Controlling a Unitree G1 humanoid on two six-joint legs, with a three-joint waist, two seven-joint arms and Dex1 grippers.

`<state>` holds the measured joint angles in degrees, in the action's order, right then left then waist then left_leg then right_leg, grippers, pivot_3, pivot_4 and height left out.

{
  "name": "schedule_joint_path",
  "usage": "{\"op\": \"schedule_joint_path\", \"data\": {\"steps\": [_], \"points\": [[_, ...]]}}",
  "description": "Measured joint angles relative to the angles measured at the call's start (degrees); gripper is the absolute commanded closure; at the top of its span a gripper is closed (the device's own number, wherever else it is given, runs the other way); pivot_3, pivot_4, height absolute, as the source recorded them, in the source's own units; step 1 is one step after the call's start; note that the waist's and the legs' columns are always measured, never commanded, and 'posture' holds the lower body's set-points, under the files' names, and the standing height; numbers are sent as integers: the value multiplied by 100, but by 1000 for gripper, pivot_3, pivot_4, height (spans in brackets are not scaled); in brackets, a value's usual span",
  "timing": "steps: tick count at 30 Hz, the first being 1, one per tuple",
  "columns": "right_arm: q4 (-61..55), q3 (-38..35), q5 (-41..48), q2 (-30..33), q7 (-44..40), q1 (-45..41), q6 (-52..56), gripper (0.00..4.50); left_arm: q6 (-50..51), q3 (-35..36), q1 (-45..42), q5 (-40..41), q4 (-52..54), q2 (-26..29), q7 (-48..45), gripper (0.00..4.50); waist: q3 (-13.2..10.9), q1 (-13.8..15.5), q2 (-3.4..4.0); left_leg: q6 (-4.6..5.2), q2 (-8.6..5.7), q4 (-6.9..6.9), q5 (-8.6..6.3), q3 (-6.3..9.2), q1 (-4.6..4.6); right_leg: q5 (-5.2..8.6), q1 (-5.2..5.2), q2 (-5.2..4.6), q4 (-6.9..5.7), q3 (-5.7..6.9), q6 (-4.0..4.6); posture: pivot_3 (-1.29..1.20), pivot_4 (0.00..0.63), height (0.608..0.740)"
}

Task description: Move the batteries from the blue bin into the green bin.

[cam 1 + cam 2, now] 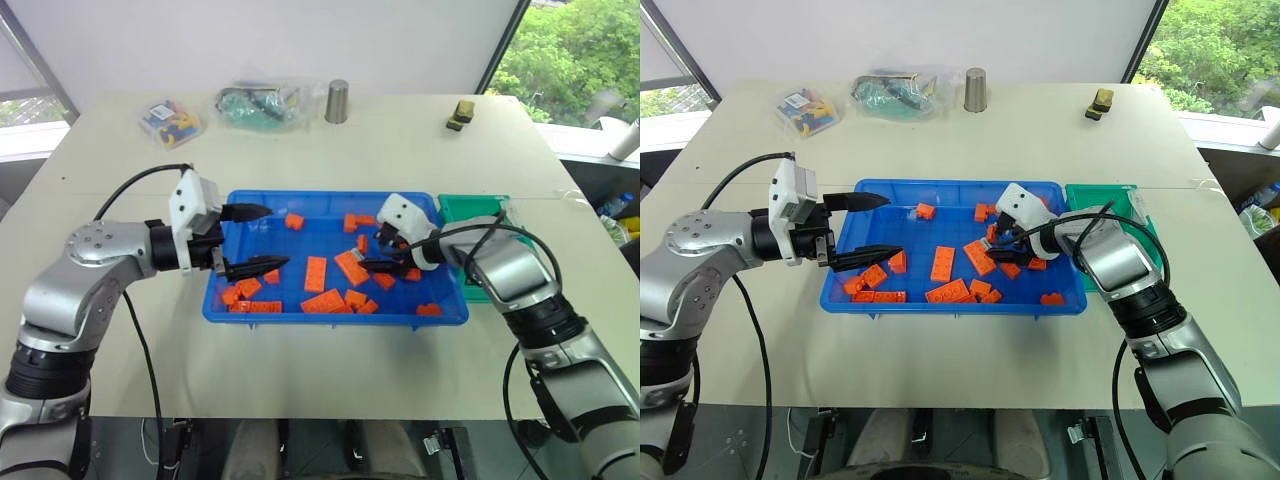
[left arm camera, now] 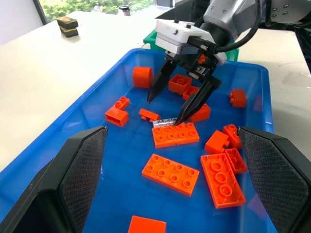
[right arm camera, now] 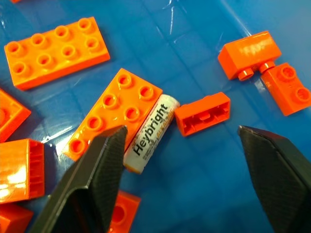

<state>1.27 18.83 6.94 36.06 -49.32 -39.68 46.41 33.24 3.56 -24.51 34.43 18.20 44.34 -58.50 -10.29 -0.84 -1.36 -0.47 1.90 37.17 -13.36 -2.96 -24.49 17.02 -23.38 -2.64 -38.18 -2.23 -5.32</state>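
Just above battery (image 3: 150,132), open fingers (image 3: 104,165).

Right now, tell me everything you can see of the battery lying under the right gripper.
The battery is a small white-wrapped cylinder printed "Heybright" in black, one rounded end showing. It lies flat on the floor of the blue bin, its long side against an orange eight-stud brick, with one end near a small overturned orange brick. The right gripper hangs open just above it, its fingers straddling it; one tip comes close, though contact is unclear. It is not lifted yet.
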Motion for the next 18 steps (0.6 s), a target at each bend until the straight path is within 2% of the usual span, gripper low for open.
{"op": "schedule_joint_path", "data": {"steps": [13, 16, 18], "points": [[-316, -133, 198, -22, -54, -10, 466, 781, 0, 4, -1, -1, 1, 6, 10, 0, 0, -1, 0, 0, 0, -1, 0, 0, -1, 0, -2, 0, 0, 0, 0, 0, 150, 739], [-246, -50, 52, 4, -26, 114, 280, 1593, 0, 3, -11, -1, 1, 3, 14, 0, 0, 6, 0, 0, -1, 0, 0, 0, -1, 0, 0, -1, 1, 0, 0, 0, 150, 739], [-170, 0, 8, -19, -1, 206, 135, 2506, 1, 4, -40, -1, -2, 6, 7, 0, 0, 2, 0, 0, -1, 0, 0, -1, 0, 0, -1, -1, 1, 0, 0, 0, 150, 739]]}}
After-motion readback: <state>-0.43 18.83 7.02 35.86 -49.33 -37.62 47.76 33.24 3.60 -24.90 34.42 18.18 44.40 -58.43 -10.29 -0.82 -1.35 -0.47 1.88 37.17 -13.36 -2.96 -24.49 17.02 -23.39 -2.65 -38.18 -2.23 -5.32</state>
